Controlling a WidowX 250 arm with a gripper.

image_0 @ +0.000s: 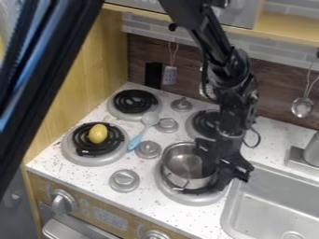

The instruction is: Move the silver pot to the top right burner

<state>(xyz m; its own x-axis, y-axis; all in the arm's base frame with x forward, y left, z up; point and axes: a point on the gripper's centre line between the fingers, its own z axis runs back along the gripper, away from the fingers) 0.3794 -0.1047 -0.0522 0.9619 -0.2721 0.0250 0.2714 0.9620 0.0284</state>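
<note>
Black bar nearest — yellow object on burner — fingers at pot, open or shut unclear

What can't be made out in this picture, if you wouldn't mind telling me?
All in the camera view:
- The right side of the silver pot: hidden by the gripper.
- The right part of the top right burner: hidden behind the arm.
- The middle of the lower right burner: covered by the pot.
- The far right of the sink: cut off by the picture's edge.
- Markings on the oven panel: too small to read.
</note>
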